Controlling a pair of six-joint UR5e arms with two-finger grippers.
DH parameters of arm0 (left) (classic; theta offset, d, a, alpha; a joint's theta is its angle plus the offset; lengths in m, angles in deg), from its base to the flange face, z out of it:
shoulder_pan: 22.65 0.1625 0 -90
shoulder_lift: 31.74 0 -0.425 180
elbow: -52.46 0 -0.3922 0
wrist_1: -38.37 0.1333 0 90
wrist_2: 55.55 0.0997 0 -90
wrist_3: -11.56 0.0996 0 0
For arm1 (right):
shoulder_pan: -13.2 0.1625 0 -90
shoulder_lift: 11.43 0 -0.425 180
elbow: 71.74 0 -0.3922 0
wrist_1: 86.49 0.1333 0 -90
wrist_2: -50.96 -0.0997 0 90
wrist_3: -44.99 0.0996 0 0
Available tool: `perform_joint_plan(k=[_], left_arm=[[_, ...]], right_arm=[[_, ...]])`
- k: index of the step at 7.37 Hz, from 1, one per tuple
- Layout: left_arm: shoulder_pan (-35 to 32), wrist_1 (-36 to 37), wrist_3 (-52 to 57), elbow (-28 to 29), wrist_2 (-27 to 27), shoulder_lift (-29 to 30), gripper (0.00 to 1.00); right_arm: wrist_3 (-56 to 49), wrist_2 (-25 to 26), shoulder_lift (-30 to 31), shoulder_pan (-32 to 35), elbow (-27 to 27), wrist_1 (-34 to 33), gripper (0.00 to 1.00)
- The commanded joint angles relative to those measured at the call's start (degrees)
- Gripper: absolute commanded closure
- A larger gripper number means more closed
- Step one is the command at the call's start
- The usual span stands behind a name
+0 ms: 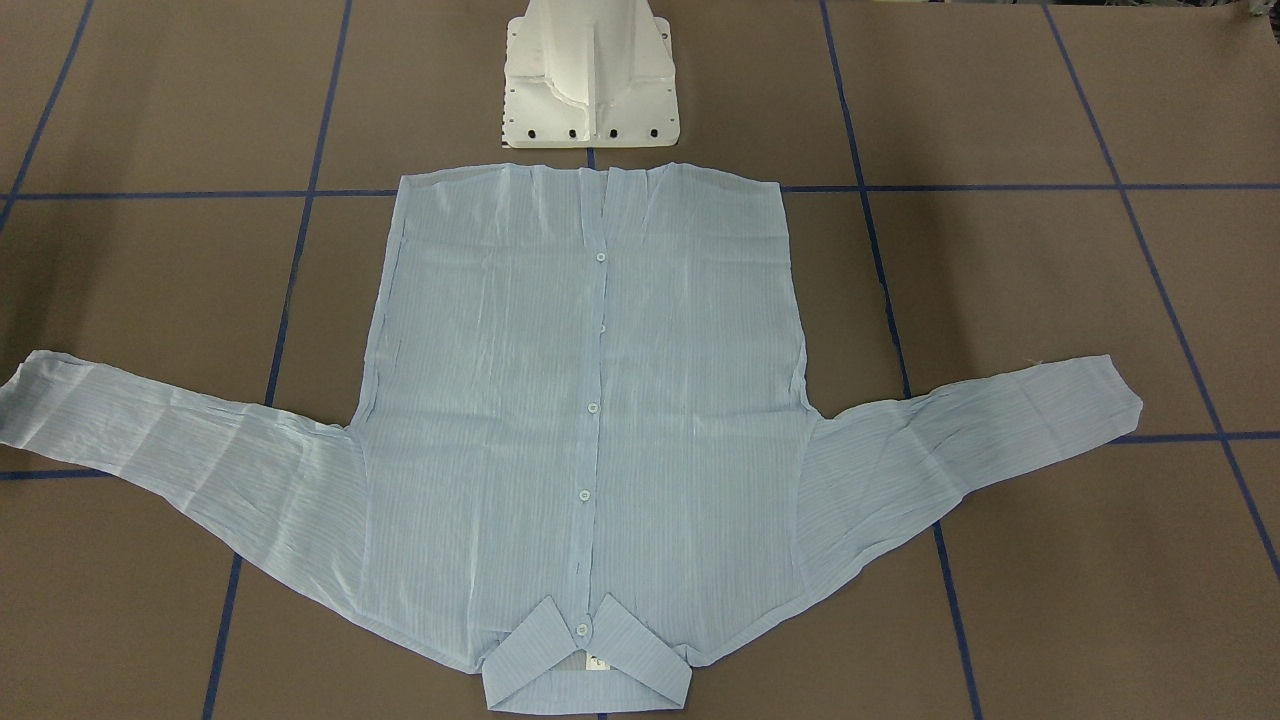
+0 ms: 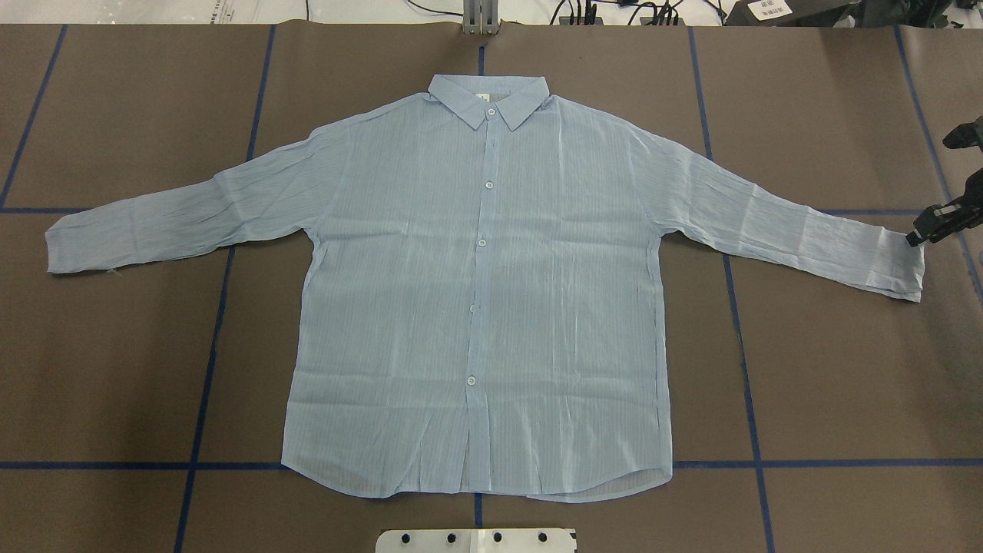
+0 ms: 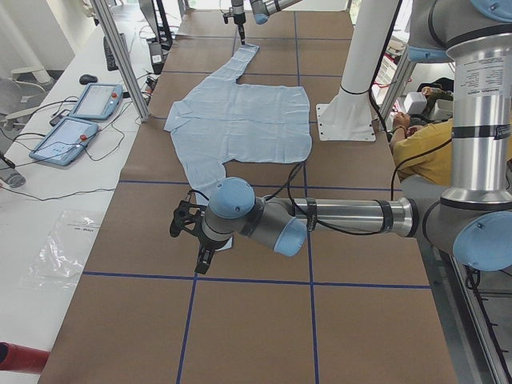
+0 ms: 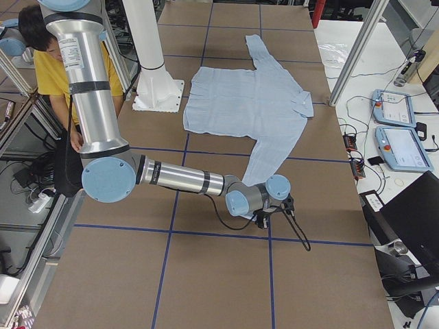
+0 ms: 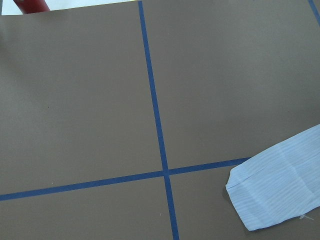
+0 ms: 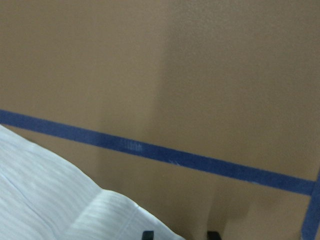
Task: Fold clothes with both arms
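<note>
1. One light-blue shirt (image 2: 476,292) lies flat on the brown table (image 2: 829,369), front up, its two sleeves spread.
2. Right gripper (image 6: 180,234): jaws apart, empty, just beside the shirt.
3. Left gripper (image 3: 190,238): jaws wide open.

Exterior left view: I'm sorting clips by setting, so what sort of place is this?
Probably a robotics lab or test cell: the left arm stretches over a table marked with a blue tape grid, and two teach pendants lie on the side bench.

The wrist view's bottom edge cuts off the right gripper (image 6: 180,234).
</note>
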Motion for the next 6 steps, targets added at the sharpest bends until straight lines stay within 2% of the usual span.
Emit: perform_joint_plan(k=[1, 2, 6], left_arm=[[-0.1, 0.33, 0.0, -0.51, -0.09, -0.09, 0.01], [-0.02, 0.33, 0.0, -0.42, -0.87, -0.09, 0.01], [-0.1, 0.33, 0.0, -0.42, -0.97, -0.09, 0.01]], right_arm=[[0.0, 0.0, 0.0, -0.01, -0.01, 0.0, 0.8], [0.09, 0.0, 0.0, -0.01, -0.01, 0.0, 0.98], [0.09, -1.31, 0.0, -0.1, 0.78, 0.0, 1.0]])
